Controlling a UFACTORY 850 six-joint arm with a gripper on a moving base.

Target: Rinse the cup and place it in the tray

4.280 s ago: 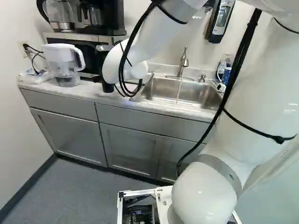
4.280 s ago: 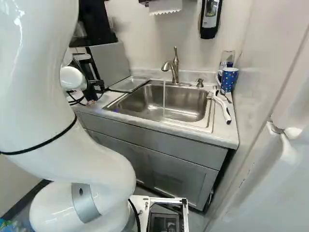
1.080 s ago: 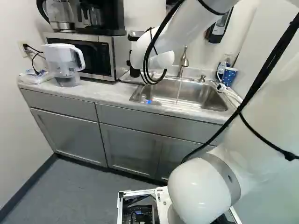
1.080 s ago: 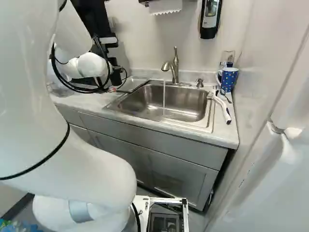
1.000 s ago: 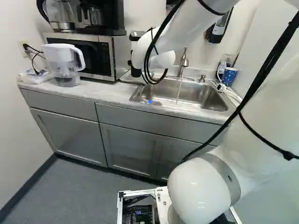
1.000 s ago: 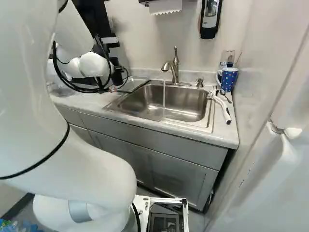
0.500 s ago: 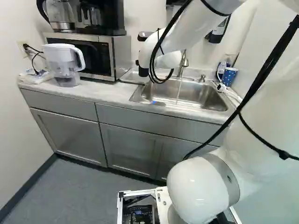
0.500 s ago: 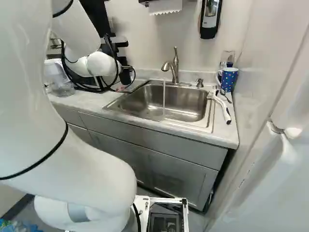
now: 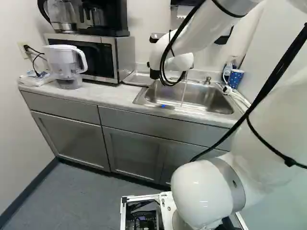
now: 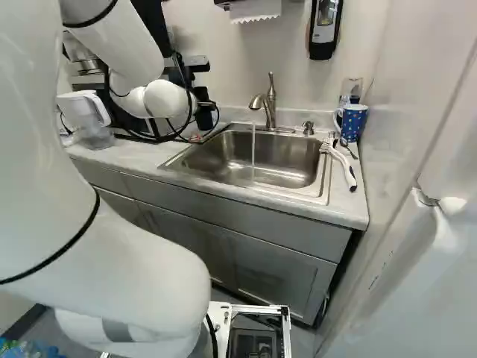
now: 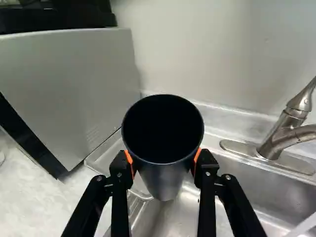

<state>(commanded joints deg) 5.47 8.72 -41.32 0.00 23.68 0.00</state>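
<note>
"Start with the hand. What's it doing?"

"The gripper [image 10: 201, 118] has its fingers parted by the width of a dark cup [image 11: 165, 180] and pressed on it from both sides. In the wrist view you can see the orange pads [image 11: 129, 159] against its wall."

"So where's the cup, exactly?"

"Right between the fingertips, open mouth turned to the wrist camera, the narrower base pointing away. The mouth looks black inside — I can't tell whether there's any water in it."

"And under that?"

"The metal tray [image 11: 112, 149] lies past the cup, between the microwave [image 9: 125, 57] and the sink [image 10: 325, 183]. The cup is held up over the side of the sink next to that tray. I can't tell how high."

"Is the tap on?"

"Yes, a thin stream [image 10: 253, 153] drops from the faucet [image 10: 270, 104] into the basin. The cup is apart from it, over on the tray side."

"What's farther out?"

"On the other side of the sink, a white-handled brush [image 10: 345, 168] lies near a blue patterned mug [image 10: 354, 121]. At the left of the left base view — beside the microwave — stands a water pitcher [image 9: 62, 62]."
</note>
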